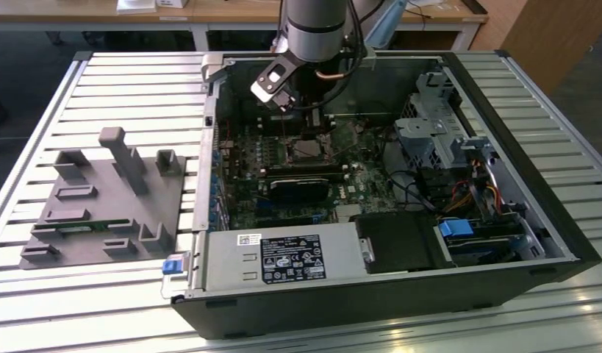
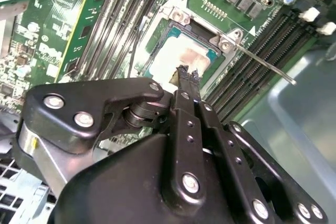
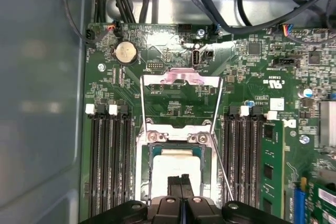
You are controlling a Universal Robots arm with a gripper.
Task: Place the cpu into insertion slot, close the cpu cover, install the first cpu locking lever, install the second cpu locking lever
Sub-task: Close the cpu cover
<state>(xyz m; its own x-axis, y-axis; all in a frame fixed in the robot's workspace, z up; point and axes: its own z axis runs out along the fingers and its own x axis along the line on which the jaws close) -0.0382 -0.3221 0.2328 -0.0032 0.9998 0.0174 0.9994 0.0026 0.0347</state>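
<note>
The gripper (image 2: 186, 72) reaches down into the open computer case (image 1: 536, 243), its two black fingers pressed together with no gap between them, so I judge the claw closed with nothing clamped in it. The tips hang right over the pale face of the cpu (image 3: 170, 162); whether they touch it I cannot tell. The cpu lies flat inside the insertion slot (image 3: 150, 153), near the middle of the green motherboard (image 3: 173, 111), square to the socket's edges, which suggests the placing step is done. The cpu cover (image 3: 181, 78) is swung back on its hinge away from the chip, leaving the socket open from above, so the arm has free access. One thin locking lever (image 3: 223, 174) angles out beside the slot, unlatched, which is why the cover can stand open; a second lever I cannot make out for certain. Counted: one cpu, one slot, one cover, one clear lever, one coin battery (image 3: 125, 52) toward the board's far edge. In the exterior view the case stands on the bench (image 1: 45, 110), with one grey fixture (image 1: 104, 198) toward the bench's edge at the exterior view's left.
</note>
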